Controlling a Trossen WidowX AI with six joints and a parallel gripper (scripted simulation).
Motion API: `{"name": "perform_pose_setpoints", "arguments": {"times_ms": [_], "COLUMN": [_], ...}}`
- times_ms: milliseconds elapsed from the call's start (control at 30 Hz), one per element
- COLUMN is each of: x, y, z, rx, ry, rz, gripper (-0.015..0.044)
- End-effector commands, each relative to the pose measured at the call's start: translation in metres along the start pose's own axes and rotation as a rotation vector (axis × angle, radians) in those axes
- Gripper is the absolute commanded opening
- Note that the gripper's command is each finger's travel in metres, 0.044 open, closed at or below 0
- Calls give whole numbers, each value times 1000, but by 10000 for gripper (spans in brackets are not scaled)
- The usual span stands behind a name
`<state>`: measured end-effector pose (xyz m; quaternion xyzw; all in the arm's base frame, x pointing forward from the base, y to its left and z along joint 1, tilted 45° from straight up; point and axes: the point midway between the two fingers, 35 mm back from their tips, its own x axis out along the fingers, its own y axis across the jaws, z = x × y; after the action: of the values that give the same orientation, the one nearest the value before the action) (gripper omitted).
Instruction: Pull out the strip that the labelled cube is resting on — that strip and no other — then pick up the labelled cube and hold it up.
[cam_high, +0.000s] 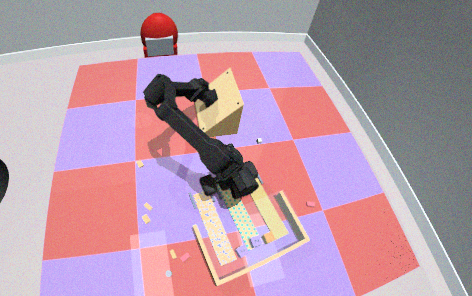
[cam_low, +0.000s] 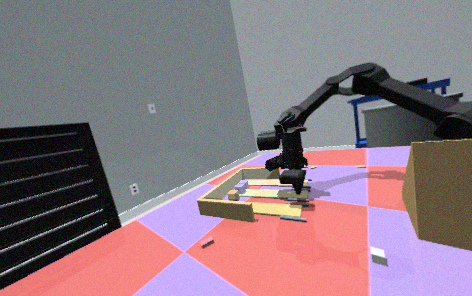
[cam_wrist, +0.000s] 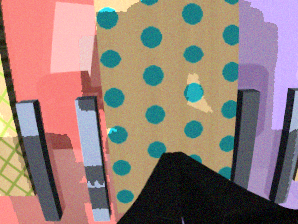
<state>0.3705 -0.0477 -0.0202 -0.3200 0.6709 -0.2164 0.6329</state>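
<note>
Teal-dotted cream strip (cam_high: 243, 220) lies flat in the tan open-fronted tray (cam_high: 252, 272), lower centre of the top view, its near end under the black pincer (cam_high: 226, 192), which is shut on it and has begun to pull it. It looks thin, stiff and slippery, best dragged by that end. Small lilac cube (cam_high: 256, 242) sits at its far end; any label is unreadable.
</note>
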Motion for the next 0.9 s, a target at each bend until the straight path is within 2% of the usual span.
{"name": "perform_pose_setpoints", "arguments": {"times_ms": [0, 867], "x": [3, 4], "y": [1, 2], "z": [-10, -50], "rx": [-7, -9], "ry": [14, 15], "rz": [-4, -4], "gripper": [0, 0]}}
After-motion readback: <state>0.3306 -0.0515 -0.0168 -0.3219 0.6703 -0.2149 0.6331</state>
